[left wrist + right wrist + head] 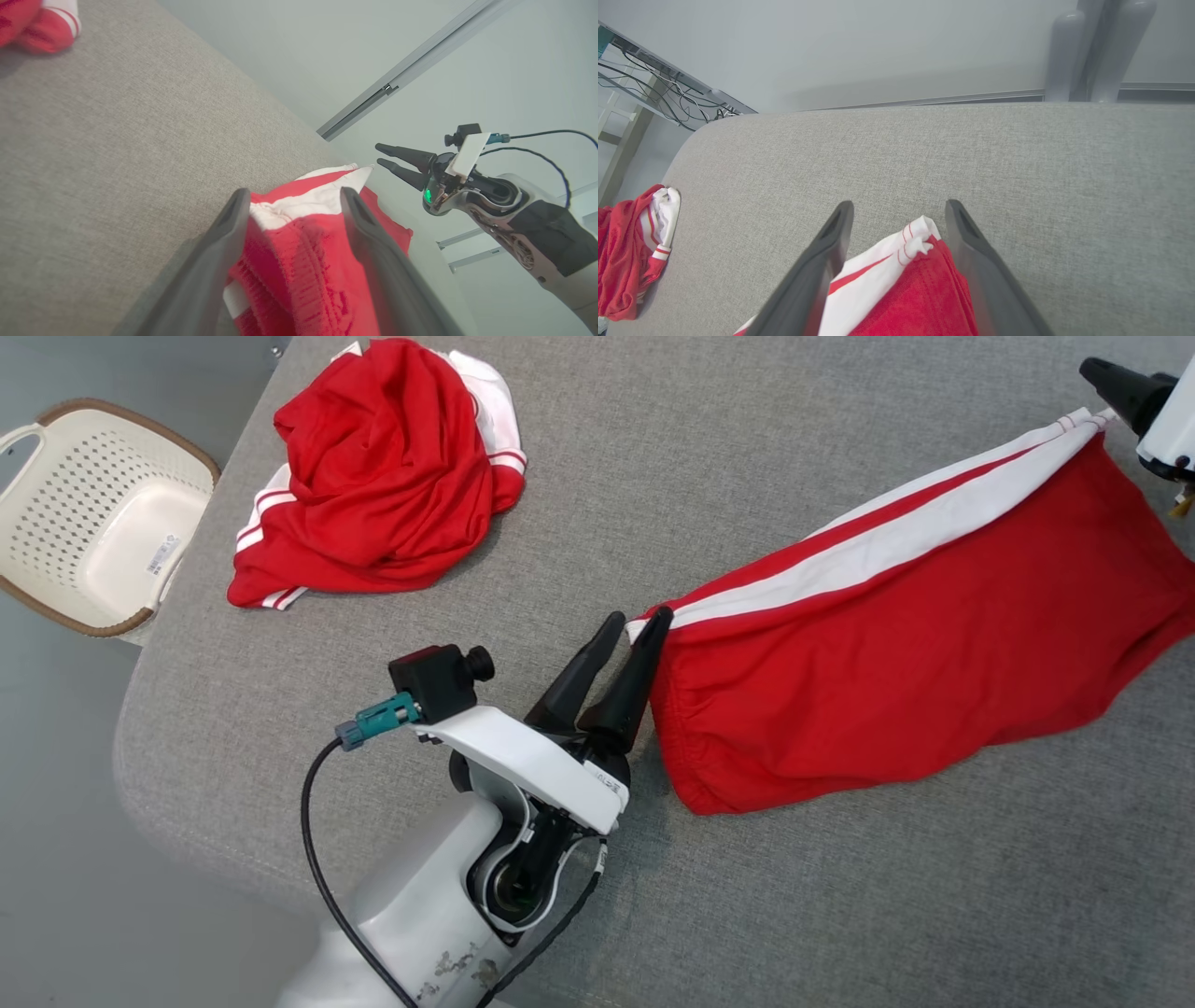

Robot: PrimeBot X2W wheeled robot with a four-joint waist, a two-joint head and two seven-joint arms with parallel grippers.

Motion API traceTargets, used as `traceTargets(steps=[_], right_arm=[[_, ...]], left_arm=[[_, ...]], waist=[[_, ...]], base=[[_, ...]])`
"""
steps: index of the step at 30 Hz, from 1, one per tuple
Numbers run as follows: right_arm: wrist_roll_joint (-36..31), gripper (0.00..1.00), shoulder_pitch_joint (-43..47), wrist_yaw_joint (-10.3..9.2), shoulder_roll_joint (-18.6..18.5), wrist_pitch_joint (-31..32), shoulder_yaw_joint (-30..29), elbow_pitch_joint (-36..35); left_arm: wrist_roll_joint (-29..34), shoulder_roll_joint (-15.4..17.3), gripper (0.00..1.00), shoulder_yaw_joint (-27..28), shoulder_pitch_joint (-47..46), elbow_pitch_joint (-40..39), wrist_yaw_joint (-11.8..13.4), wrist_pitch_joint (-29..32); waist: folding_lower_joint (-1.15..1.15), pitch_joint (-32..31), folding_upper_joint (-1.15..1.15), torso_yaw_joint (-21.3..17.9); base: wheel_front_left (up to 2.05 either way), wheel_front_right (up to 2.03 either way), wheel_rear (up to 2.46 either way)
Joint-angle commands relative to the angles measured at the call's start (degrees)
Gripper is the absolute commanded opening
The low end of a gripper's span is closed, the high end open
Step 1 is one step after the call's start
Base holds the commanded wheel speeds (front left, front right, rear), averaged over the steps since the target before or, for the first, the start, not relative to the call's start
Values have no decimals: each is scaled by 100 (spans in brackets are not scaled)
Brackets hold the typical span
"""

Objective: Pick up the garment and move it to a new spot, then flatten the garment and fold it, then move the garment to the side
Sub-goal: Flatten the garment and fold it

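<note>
Table (840, 896): grey. Garment (915, 663): lies right of centre in head view, long axis running lower left to upper right, one end at each gripper. Left gripper (640, 613), right gripper (379, 154): jaws spread, cloth corner between fingers, equally near.

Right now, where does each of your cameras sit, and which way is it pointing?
Head view: on the head, looking down at the grey fabric surface; shows the left gripper and right gripper at the ends of the red garment.
Left wrist view: on the left wrist, looking along its fingers over the garment toward the right gripper.
Right wrist view: on the right wrist, looking along its own fingers across the surface toward a wall.
Shared: all three catch the crumpled red heap.
</note>
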Motion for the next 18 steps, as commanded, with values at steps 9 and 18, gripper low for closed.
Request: traceTargets(steps=[9, 18], right_arm=[[122, 100, 584, 0, -305, -1023, 119, -1180], [217, 100, 1468, 0, -632, -2773, 325, -2723]], left_arm=[[661, 57, 100, 832, 82, 148, -11, -12], [2242, 25, 100, 2385, 637, -351, -11, -13]], waist=[[0, -285, 0, -271], [0, -796, 0, -678]], base=[[0, 0, 0], [0, 0, 0]])
